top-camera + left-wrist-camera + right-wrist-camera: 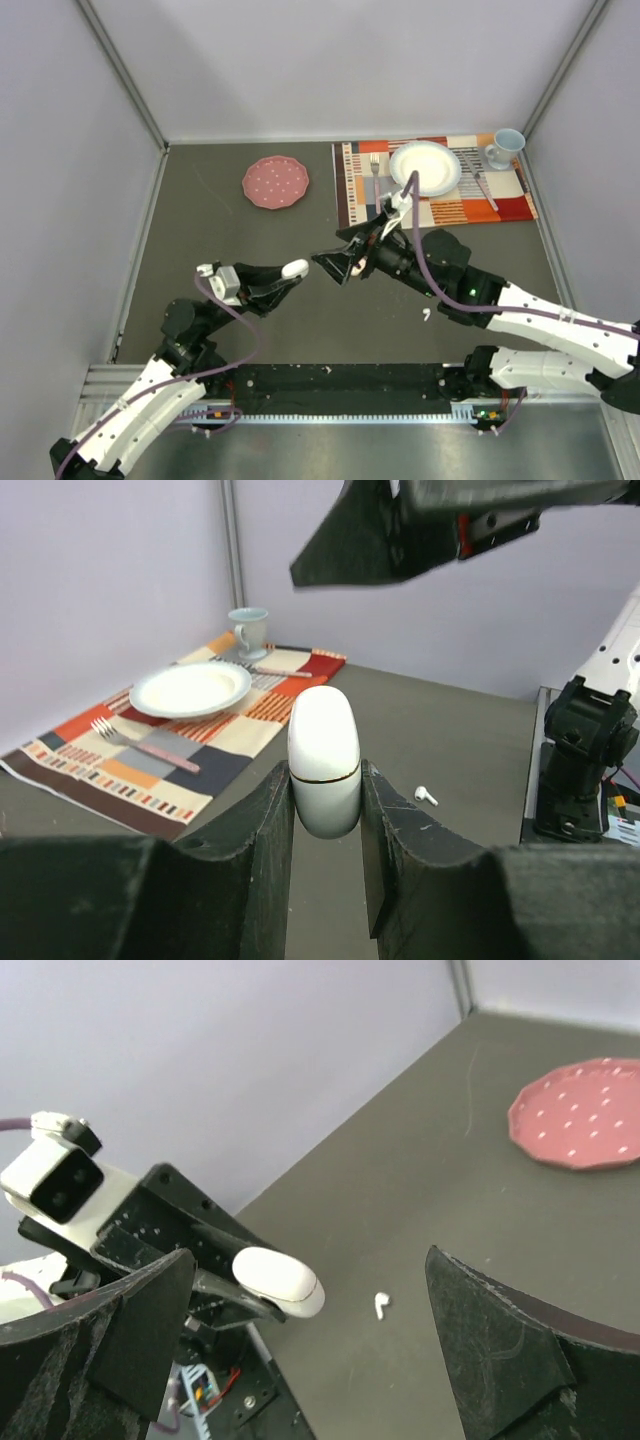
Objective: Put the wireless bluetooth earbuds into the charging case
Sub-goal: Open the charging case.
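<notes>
The left gripper, at the lower centre of its wrist view, has its jaws pinching a white charging case, lid shut, sticking out past the fingertips. The right gripper hangs at the centre of the top view, jaws spread wide and empty. One white earbud lies alone on the grey surface, lower right of centre.

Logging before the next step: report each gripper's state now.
Left gripper: closed on the white charging case.
Right gripper: jaws open, holding nothing.
</notes>
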